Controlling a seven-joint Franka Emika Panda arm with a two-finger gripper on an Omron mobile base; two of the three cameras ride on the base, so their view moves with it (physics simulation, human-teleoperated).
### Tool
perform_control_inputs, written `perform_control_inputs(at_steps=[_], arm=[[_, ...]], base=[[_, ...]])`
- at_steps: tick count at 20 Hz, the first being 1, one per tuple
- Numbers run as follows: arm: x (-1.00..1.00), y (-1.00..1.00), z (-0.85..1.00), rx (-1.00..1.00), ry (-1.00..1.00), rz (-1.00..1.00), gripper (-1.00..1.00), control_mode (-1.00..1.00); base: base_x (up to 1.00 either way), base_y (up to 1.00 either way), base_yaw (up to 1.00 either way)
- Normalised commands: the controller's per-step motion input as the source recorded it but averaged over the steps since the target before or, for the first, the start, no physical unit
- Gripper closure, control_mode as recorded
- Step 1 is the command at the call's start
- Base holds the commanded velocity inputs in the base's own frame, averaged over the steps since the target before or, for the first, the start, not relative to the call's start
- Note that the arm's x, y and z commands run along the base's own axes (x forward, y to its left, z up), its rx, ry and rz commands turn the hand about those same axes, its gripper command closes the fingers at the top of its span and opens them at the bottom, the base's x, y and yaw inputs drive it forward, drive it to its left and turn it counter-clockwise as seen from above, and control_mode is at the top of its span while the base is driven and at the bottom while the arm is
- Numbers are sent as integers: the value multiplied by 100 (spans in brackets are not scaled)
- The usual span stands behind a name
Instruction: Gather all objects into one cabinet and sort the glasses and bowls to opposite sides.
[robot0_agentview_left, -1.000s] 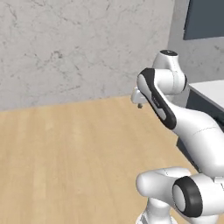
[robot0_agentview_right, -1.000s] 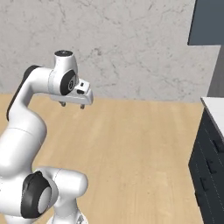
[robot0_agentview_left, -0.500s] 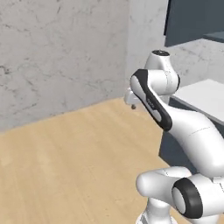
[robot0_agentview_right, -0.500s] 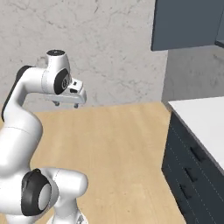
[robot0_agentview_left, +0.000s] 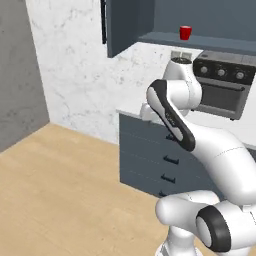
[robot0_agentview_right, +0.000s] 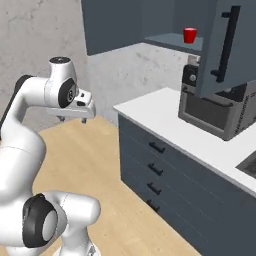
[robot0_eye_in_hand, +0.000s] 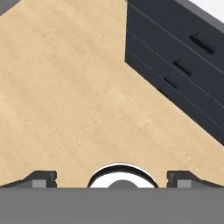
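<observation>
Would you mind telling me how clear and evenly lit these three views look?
Left base view: flat even light, soft focus, red mug small but distinct. Right base view: similar, the open cabinet door sharp-edged. Hand view: floor grain slightly blurred, no glare.

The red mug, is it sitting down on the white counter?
No, the red mug stands up on the shelf inside the open wall cabinet, well above the white counter.

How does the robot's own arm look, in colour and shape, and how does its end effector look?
The arm has glossy white, rounded, thick segments with dark joints: black discs at the base and shoulder, and a black stripe along one link. The end effector is a white, flat block with two small dark fingertips. No cables are visible.
</observation>
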Motion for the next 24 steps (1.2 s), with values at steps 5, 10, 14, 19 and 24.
perform_control_inputs(at_steps=[5, 10, 14, 19, 24], arm=[[0, 0, 0, 0, 0, 0, -100, 100], [0, 0, 0, 0, 0, 0, -100, 100], [0, 0, 0, 0, 0, 0, -100, 100], [0, 0, 0, 0, 0, 0, -100, 100], [0, 0, 0, 0, 0, 0, -100, 100]], base=[[73, 33, -71], [82, 62, -59], [74, 88, -40], [43, 61, -42], [43, 21, -35]])
